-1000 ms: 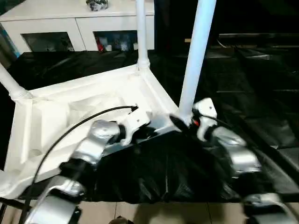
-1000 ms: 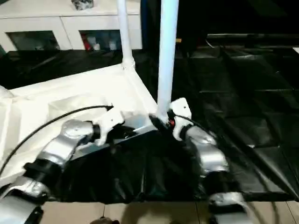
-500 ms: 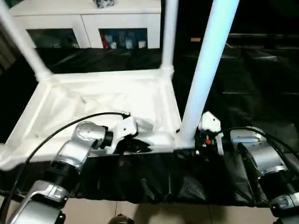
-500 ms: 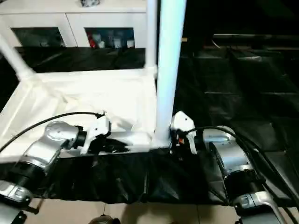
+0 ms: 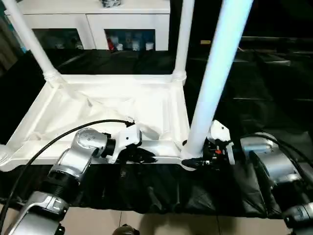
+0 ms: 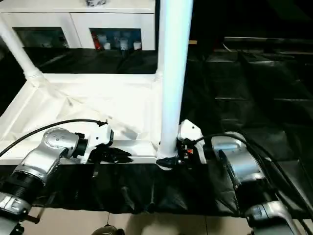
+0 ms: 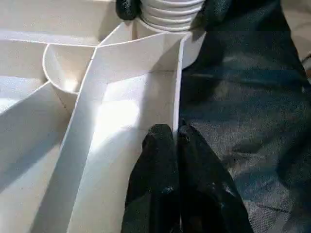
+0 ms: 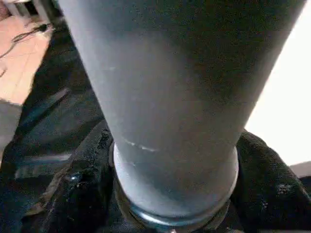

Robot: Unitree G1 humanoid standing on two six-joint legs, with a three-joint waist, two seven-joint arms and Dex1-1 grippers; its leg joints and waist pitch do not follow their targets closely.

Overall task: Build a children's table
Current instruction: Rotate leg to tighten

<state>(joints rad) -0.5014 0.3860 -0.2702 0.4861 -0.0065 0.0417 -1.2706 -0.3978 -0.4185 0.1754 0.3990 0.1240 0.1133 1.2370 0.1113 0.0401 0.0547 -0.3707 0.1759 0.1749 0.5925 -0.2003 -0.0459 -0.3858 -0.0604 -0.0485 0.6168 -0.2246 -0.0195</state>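
- Children's table parts sit on a black-covered work surface [image 5: 274, 93]: the white plastic rectangular tabletop [image 5: 117, 105] lies upside down, its ribbed underside facing up.
- Three long white tubular legs stand upright in corner sockets: the near-right leg [image 5: 215, 83], the far-right leg [image 5: 183, 39] and the far-left leg [image 5: 30, 41].
- Left wrist view looks into the ribbed corner, with a round socket wall [image 7: 63, 73] beside the ridged base of the near-right leg.
- Left gripper [image 7: 175, 141] is pinched onto the tabletop's thin near edge wall, one black finger on each side, fingers almost together.
- Right gripper [image 5: 195, 161] sits at the flared base of the near-right leg; its black fingers [image 8: 82, 194] lie spread on either side of the tube, against it.
- Silver forearms reach in from the near edge, the left [image 5: 78, 156] over the tabletop's near rim, the right [image 5: 266, 159] over the black cover.
- White cabinet with glass doors [image 5: 93, 22] stands behind the surface, small objects behind its panes.
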